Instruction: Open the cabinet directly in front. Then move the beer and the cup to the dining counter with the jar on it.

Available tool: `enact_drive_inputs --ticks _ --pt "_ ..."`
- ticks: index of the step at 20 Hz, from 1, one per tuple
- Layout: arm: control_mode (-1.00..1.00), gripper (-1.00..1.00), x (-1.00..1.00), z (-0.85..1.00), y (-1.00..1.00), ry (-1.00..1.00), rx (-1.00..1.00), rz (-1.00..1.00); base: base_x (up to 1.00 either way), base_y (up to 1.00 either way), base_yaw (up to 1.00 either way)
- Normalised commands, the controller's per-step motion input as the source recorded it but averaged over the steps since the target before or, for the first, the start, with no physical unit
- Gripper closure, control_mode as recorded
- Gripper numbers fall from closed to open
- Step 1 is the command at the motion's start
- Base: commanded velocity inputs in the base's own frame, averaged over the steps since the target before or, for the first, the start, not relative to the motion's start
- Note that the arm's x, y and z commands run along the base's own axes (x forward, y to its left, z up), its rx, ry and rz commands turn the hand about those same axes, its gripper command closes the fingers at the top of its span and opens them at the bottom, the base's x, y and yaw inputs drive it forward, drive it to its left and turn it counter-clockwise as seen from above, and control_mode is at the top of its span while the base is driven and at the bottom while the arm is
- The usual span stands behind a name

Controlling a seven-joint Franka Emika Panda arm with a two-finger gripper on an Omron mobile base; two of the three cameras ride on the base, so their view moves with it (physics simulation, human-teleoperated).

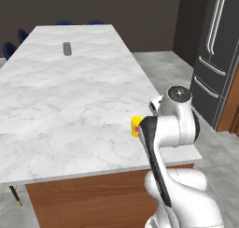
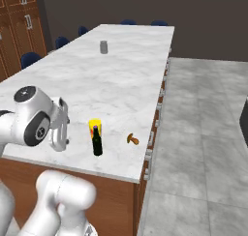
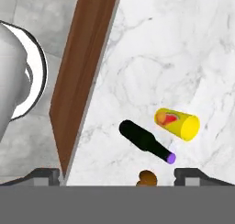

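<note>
Presently on counter (image 2: 121, 70): beer (image 2: 97, 142) upright near the edge, cup (image 2: 94, 126) behind at 12 o'clock, both apparently delivered; brown item (image 2: 132, 140) at 3 o'clock; jar (image 2: 103, 47) far off. Gripper (image 3: 117, 175) spread wide, empty, above them.

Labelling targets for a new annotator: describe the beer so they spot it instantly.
Start at the long marble dining counter and go to its near end. The beer stands upright there beside the yellow cup. It is the slim dark bottle with a purple cap, unlike the small brown item nearby.
</note>
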Motion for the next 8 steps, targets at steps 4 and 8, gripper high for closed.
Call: enact_drive_inputs --ticks 4,8 --pt "-1.00 -1.00 -0.13 -0.01 0.58 0.19 -0.68 0.09 0.00 0.00 0.00" --pt "-1.00 -1.00 -0.12 -0.13 0.18 -0.03 -0.28 0.13 0.00 0.00 0.00"
